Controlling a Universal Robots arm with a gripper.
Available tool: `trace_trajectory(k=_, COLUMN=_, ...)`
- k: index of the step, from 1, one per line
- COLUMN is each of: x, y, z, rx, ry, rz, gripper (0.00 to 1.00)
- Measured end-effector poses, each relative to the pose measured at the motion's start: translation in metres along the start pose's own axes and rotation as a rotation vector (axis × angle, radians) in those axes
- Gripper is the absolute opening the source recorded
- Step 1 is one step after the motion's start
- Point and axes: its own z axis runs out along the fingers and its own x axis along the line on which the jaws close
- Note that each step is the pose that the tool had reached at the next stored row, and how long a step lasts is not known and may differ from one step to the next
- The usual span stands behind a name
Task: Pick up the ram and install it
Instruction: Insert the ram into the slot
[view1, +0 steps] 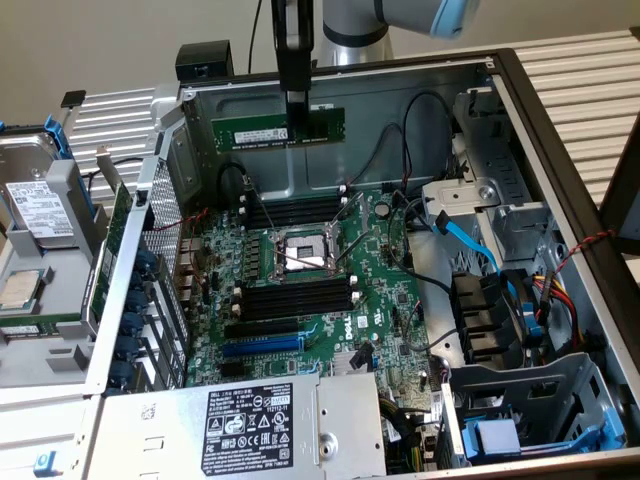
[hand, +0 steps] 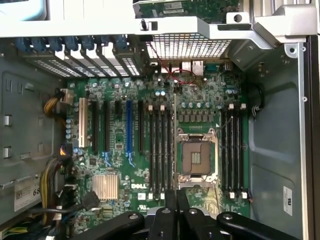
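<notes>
- A big open grey metal computer case (view1: 560, 150) lies on its side, with a flat green board full of small parts (view1: 390, 320) in it.
- On the green board, right under the gripper (view1: 297, 135), there is a row of long black slots with white end clips (view1: 295, 212).
- A bit farther from the gripper sits a square silver chip holder (view1: 300, 255), and past that a second row of black slots (view1: 295, 297).
- A long blue slot (view1: 262, 345) lies on the board, still farther from the gripper.
- Blue flat cables (view1: 470, 245) and red, yellow and black wires (view1: 560, 275) lie in the case, well off to one side of the gripper.
- A silver metal box with a black sticker (view1: 250, 420) sits at the case edge far from the gripper.
- The grey robot arm with a light blue cap (view1: 440, 15) reaches over the case.
- The black gripper points straight down.
- Its fingers are squeezed tight on the ram (view1: 245, 132), a long thin green stick with a white label.
- The ram hangs level in the air, above the black slots and not touching them.
- In the wrist view the two black fingers (hand: 170, 200) sit close together over the board.
- White letters on the green board say "DELL" (hand: 138, 186).
- The writing on the black sticker and on the ram's label is too small to read.
</notes>
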Motion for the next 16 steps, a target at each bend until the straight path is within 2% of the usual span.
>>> trace_trajectory(k=2, x=0.001, y=-0.0002, z=0.0029, rx=-0.0005, ry=-0.0068, rz=0.000, gripper=0.12)
trace_trajectory(k=5, x=0.004, y=-0.0005, z=0.0074, rx=-0.0006, ry=-0.0120, rz=0.000, gripper=0.12)
trace_trajectory(k=16, x=0.019, y=-0.0025, z=0.0175, rx=-0.0004, ry=-0.0155, rz=0.000, gripper=0.12)
